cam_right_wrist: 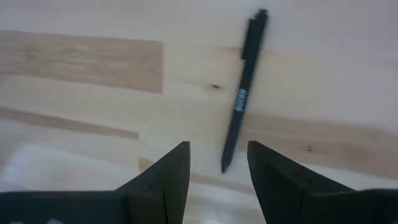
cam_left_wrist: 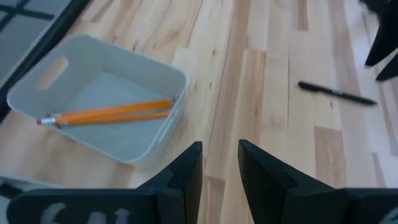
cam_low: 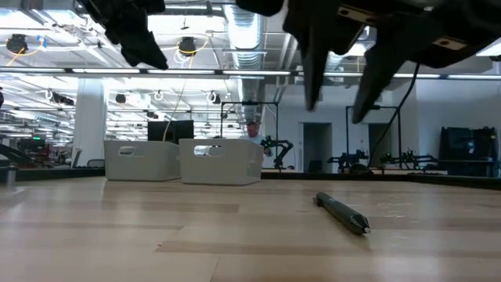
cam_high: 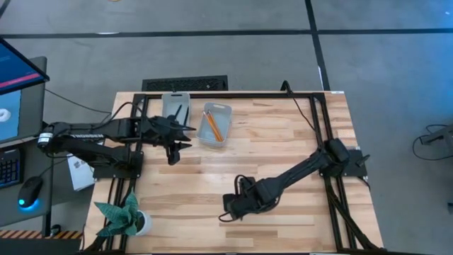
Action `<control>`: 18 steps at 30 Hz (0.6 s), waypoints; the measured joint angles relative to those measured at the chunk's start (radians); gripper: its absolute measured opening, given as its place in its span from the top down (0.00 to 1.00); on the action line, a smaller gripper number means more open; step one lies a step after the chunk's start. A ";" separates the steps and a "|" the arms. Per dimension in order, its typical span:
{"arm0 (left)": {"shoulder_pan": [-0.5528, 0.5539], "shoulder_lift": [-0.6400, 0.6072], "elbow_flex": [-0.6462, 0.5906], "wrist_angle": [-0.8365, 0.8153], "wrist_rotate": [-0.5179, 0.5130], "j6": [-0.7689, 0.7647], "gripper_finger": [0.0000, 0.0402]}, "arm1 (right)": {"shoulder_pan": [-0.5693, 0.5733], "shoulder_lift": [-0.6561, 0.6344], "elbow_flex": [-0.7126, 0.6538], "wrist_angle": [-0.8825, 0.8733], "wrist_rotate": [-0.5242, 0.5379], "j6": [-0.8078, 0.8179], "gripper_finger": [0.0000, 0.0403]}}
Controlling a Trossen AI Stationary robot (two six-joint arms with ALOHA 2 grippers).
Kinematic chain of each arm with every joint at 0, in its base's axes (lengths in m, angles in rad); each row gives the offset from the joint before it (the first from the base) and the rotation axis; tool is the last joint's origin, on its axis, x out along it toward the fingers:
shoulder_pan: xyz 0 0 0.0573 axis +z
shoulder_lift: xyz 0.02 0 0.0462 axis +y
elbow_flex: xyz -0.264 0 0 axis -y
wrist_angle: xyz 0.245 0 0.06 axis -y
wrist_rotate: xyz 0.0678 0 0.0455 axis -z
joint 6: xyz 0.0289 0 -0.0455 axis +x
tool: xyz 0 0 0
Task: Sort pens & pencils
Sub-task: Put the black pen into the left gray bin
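Note:
One black pen [cam_right_wrist: 242,93] lies flat on the bare wood, also seen in the low view [cam_low: 342,212] and the left wrist view [cam_left_wrist: 336,94]. My right gripper [cam_right_wrist: 217,165] hovers open above it [cam_low: 337,86], its fingers lined up over the pen's near tip without touching. Orange pencils [cam_left_wrist: 106,113] lie flat in a white bin [cam_high: 215,126]. A second white bin [cam_high: 175,105] beside it holds two dark pens [cam_high: 178,112]. My left gripper [cam_left_wrist: 221,168] is open and empty, raised near the bins [cam_high: 182,136].
Both bins stand side by side near the table's far edge [cam_low: 184,160]. A black frame [cam_high: 233,94] runs around the tabletop. A green paper plant [cam_high: 122,218] sits at the near left corner. Bare wood lies between the two arms.

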 joint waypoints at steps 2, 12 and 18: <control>0.000 0.000 -0.008 0.001 0.000 -0.001 0.77 | 0.007 0.000 -0.001 -0.019 0.000 0.029 0.55; -0.002 0.000 -0.015 0.007 0.002 -0.018 0.77 | 0.013 0.043 -0.005 -0.031 -0.007 0.049 0.55; -0.020 0.000 -0.015 0.008 0.005 -0.018 0.77 | 0.013 0.117 -0.004 0.047 -0.028 0.057 0.55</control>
